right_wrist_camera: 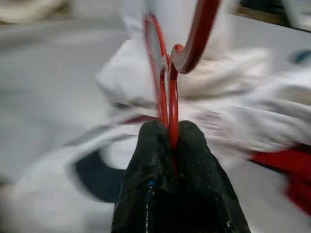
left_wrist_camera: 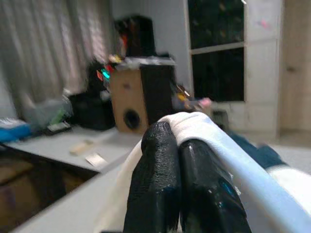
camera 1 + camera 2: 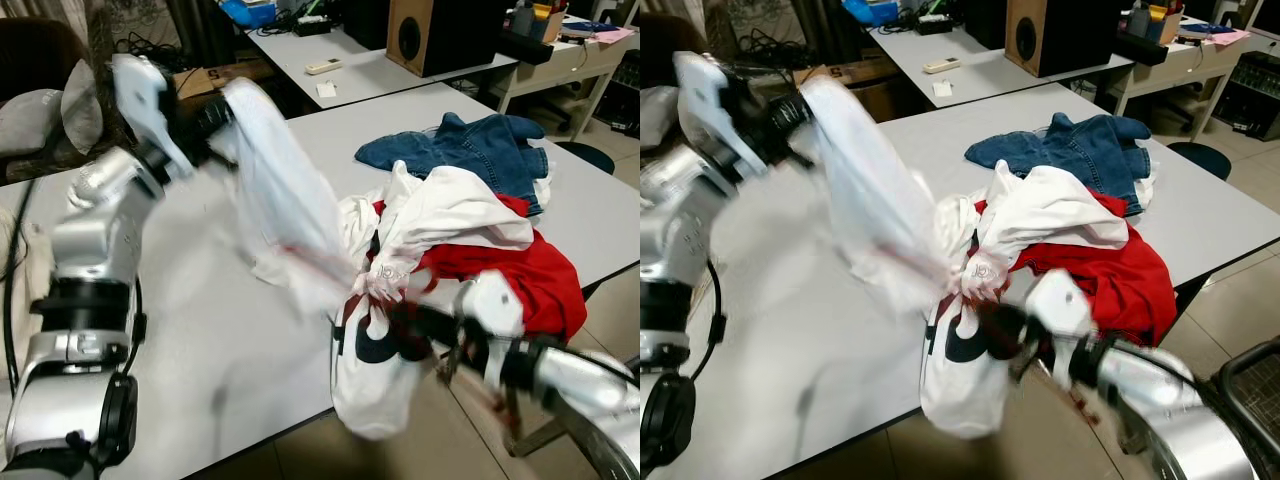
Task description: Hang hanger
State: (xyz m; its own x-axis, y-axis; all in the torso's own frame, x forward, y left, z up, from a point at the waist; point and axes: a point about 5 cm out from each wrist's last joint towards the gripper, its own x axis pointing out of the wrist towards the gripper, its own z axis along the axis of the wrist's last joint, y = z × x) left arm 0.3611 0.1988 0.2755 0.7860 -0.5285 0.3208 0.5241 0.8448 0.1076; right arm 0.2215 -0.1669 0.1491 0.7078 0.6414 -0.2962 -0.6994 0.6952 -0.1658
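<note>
Hanger: the red hanger (image 1: 167, 82) is being held in the right gripper (image 1: 170, 133), its thin wire loop and hook rising straight out from between the jaws toward the garment ahead.
Hanger axis: the long axis is running along the line of the fingers, pointing into the white shirt (image 3: 290, 200); in the eye views the hanger is showing only as faint red streaks at the bunched cloth.
Right jaws: they are pressed together on the hanger's wire, with no gap visible.
Left jaws: the left gripper (image 2: 180, 145) is raised high over the counter's far-left part, its jaws closed tight on a fold of the white shirt and lifting it.
Garment span: the shirt is stretching diagonally from the raised left gripper down to the front edge, where its lower part, carrying a dark printed patch, is drooping over the counter (image 3: 200, 350) edge.
Nearer arm: the right arm is lying nearer the hanger and the shirt's low end; the left arm is holding the high end.
Judged step: the hanger is probably being worked into the shirt; the opening is not discernible through motion blur.
Neighbours: a red garment (image 3: 520, 275) and blue jeans (image 3: 470, 150) are piled just beside the shirt on the right.
Open room: the bare counter is lying left of the shirt; the floor is open below the front edge.
</note>
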